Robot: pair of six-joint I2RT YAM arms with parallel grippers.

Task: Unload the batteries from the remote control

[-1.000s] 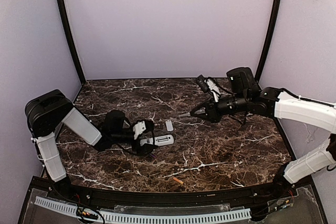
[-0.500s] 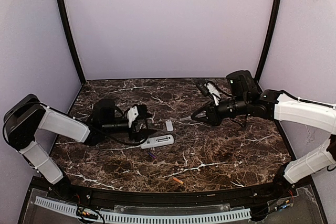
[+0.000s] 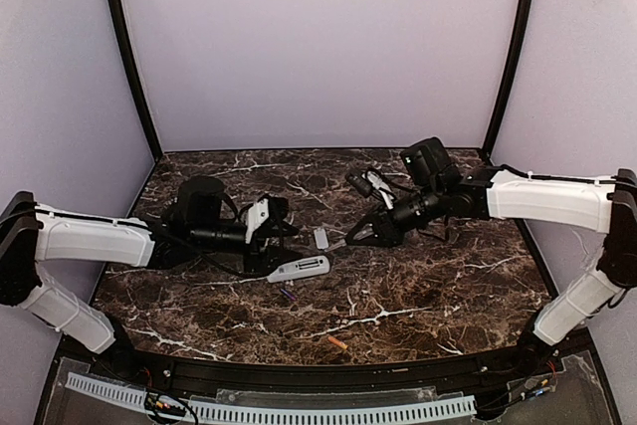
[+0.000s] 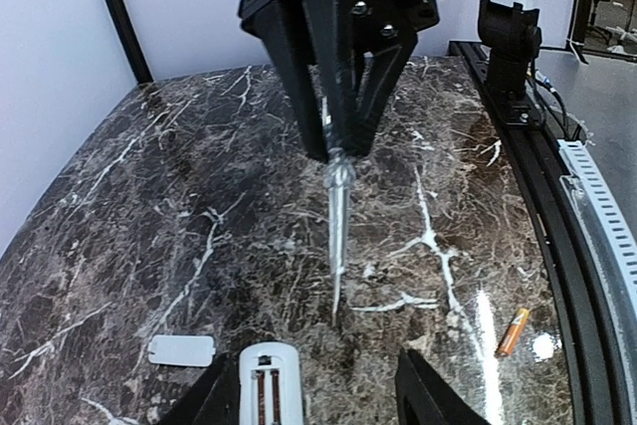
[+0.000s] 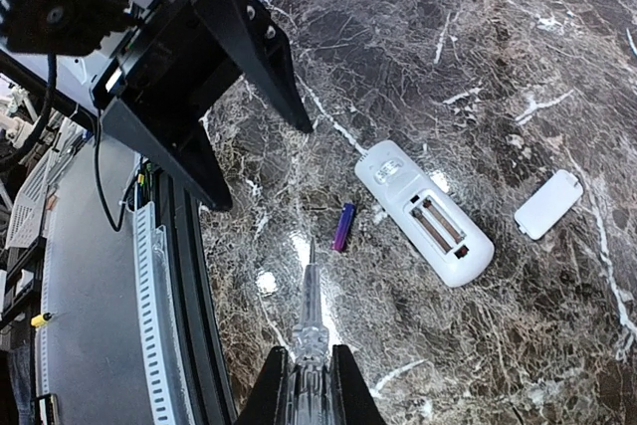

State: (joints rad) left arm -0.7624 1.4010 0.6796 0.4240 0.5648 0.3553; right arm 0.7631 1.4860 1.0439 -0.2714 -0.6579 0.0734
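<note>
We are finding remote (image 5: 426, 214) lying bay-up on table (image 3: 418, 286), cover (image 5: 548, 204) off alongside, giving access. Right tool (image 5: 307, 397) clenching clear pick (image 5: 309, 296), likely for prying. Left tool (image 4: 317, 405) released, straddling remote end, likely steadying. Orange battery (image 3: 337, 342), purple battery (image 5: 342, 227) lying loose.

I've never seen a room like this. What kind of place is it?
Probably a lab's robot test booth: plain lilac walls box in a marbled table, and a left arm and right arm reach over it.
</note>
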